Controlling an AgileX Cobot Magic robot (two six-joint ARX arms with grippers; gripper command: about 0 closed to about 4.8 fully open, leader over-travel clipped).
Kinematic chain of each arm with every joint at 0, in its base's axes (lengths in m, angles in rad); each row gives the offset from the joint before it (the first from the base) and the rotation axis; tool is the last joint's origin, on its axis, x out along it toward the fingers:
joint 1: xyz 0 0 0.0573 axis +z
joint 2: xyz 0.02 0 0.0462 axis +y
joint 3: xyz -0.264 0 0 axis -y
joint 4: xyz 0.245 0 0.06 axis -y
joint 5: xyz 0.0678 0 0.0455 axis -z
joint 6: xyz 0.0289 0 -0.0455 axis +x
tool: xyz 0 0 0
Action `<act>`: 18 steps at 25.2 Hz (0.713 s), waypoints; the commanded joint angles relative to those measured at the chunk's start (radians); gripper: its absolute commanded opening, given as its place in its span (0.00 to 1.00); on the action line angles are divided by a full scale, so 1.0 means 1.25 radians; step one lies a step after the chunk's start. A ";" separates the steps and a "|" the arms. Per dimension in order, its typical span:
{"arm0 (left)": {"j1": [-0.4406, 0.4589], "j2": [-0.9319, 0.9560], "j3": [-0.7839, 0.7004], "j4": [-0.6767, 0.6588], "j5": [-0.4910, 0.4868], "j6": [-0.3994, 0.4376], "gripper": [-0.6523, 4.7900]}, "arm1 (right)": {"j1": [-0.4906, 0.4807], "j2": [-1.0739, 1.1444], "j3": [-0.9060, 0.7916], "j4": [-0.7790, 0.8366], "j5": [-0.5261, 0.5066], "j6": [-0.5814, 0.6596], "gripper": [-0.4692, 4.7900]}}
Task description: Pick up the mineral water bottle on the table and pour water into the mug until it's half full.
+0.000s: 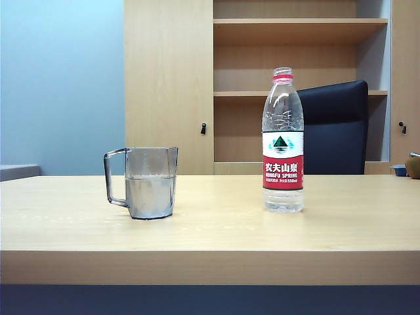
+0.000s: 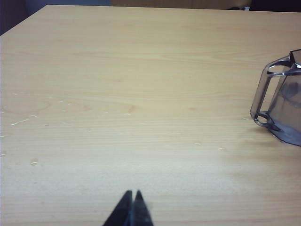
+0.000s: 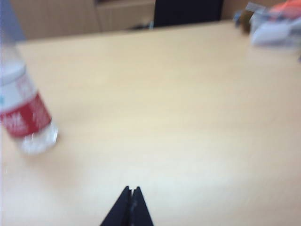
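Observation:
The mineral water bottle [image 1: 283, 141] stands upright and uncapped on the table [image 1: 210, 223], right of centre; it shows blurred in the right wrist view [image 3: 26, 115]. The smoky-grey mug [image 1: 147, 182] stands to its left, handle pointing left, with water [image 1: 149, 195] up to about half its height; its handle side also shows in the left wrist view [image 2: 280, 101]. My left gripper [image 2: 133, 193] is shut and empty over bare table, well away from the mug. My right gripper [image 3: 131, 189] is shut and empty, apart from the bottle. Neither gripper appears in the exterior view.
A wooden shelving cabinet [image 1: 262, 79] and a dark chair [image 1: 335, 128] stand behind the table. Small items [image 1: 410, 167] lie at the far right edge, seen blurred in the right wrist view [image 3: 275, 21]. A few droplets [image 2: 33, 162] dot the tabletop.

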 commanded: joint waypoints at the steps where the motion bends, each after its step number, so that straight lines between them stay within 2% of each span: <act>1: 0.000 0.001 -0.002 0.002 -0.002 0.001 0.11 | 0.000 -0.002 -0.030 -0.001 -0.080 0.002 0.09; 3: 0.000 0.001 -0.002 0.002 -0.002 0.001 0.11 | 0.001 0.000 -0.045 0.002 -0.100 -0.001 0.09; 18: 0.000 0.001 -0.002 0.002 -0.002 0.001 0.11 | -0.001 -0.002 -0.046 0.005 -0.100 -0.006 0.09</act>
